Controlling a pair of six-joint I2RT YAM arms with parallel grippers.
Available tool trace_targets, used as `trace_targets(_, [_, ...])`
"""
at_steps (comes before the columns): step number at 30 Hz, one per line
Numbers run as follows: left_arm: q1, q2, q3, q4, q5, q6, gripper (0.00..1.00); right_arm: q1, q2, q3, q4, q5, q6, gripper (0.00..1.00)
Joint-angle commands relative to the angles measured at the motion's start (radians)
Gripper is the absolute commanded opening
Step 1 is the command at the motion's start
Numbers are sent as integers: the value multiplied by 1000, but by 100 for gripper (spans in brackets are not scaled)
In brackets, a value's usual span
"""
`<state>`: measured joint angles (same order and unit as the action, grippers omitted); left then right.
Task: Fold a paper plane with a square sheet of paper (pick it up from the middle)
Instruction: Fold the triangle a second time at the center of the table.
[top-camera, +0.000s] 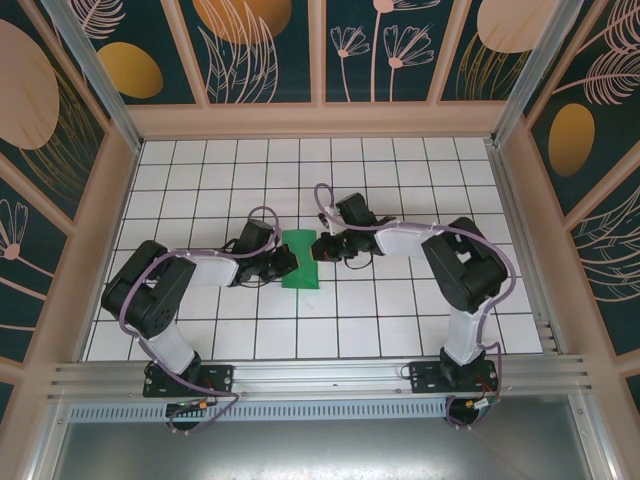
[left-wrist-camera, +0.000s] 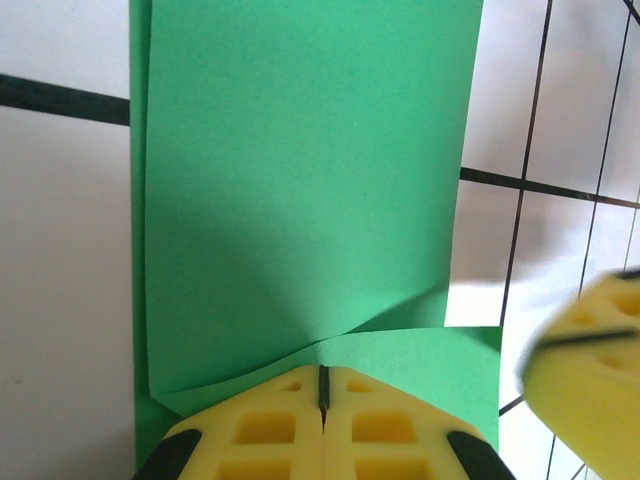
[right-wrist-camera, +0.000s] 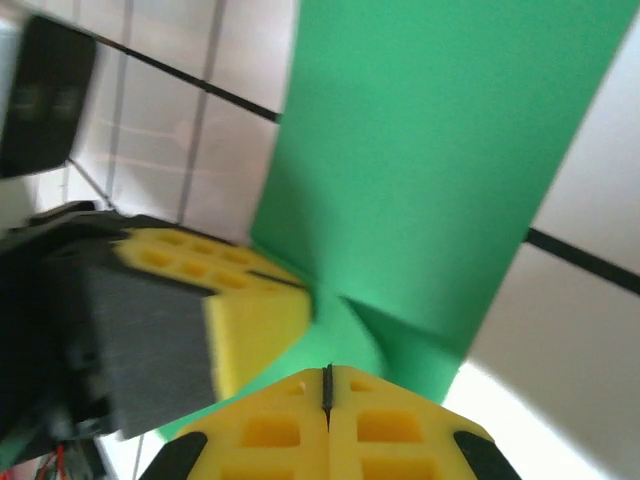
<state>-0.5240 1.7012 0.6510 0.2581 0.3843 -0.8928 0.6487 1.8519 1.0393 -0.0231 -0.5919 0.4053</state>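
- Thin, bright green square sheet of paper (top-camera: 301, 258): lies on the table directly between the tips of the 2 pincers, doubled over into a narrow upright strip in the overhead view. It reaches a little beyond the tips toward the far wall and a little back toward the arm bases.
- Left wrist view: the paper (left-wrist-camera: 300, 150) spreads out ahead of the left pincer (left-wrist-camera: 323, 375). 1 layer lies flat and 1 lifted layer dips to a point right at the fingertips.
- Left pincer (top-camera: 288, 262): yellow foam-padded jaws pressed together, only a thin dark seam between them, nipping the near edge of the paper.
- Right wrist view: the paper (right-wrist-camera: 430, 150) rises ahead of the right pincer (right-wrist-camera: 327, 378) and puckers into creases that meet at its tips.
- Right pincer (top-camera: 320, 246): jaws likewise pressed together, but empty, just above the paper's opposite edge.
- The 2 pincers face each other, tips close. A yellow finger of the right one (left-wrist-camera: 585, 360) shows beside the left, and the left pincer (right-wrist-camera: 255, 300) shows just left of the right one's tips.
- White tabletop with black grid lines (top-camera: 400, 320): lies under both pincers.
- Dark teal wall panels with plant motifs (top-camera: 265, 50): enclose the table beyond the pincers.
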Motion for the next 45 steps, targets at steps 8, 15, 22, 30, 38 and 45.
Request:
trace_targets(8, [-4,71,-48,-28,-52,-15,0,142,-67,-54,-56,165,93,0])
trace_targets(15, [-4,88,-49,-27,-57,-21,0,167,-28,-29,-76,209,92,0])
trace_targets(22, [-4,104,-49,-44,-75,-23,0,180,8,-21,-108,256,82,0])
trace_targets(30, [-4,112,-44,-70,-100,-22,0,181,10,-28,-128,287,70,0])
trace_targets(38, [-4,112,-47,-83,-113,-18,0,182,5,-71,-115,246,57,0])
trace_targets(45, [-4,107,-52,-79,-111,-17,0,181,-35,-124,-108,211,58,0])
